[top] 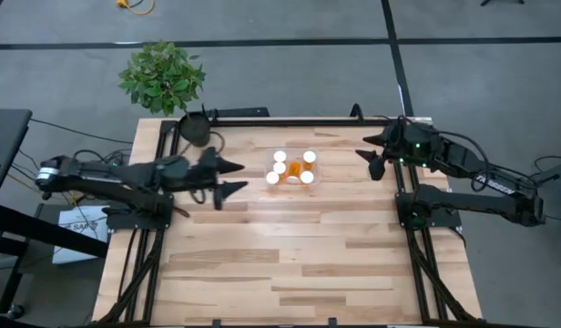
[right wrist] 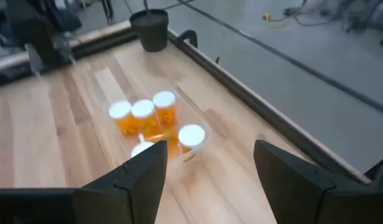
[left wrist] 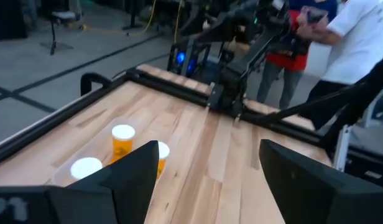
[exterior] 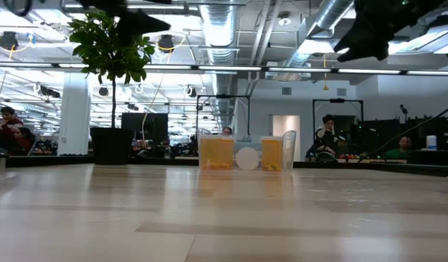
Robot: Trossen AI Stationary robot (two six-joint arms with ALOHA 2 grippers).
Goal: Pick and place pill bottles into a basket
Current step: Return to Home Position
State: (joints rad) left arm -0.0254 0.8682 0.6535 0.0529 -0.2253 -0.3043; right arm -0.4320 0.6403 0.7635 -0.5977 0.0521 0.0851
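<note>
Bright, even light is falling from overhead onto the table [top: 290,246], and the left gripper [top: 233,177] is casting only a faint, soft shadow on the wood. In the low view, ceiling lamps [exterior: 169,44] are glaring behind the scene, so the right arm [exterior: 377,25] is showing as a black silhouette. The pill bottles [exterior: 217,154] are glowing orange, lit from behind, and a pale sheen is lying across the near boards
</note>
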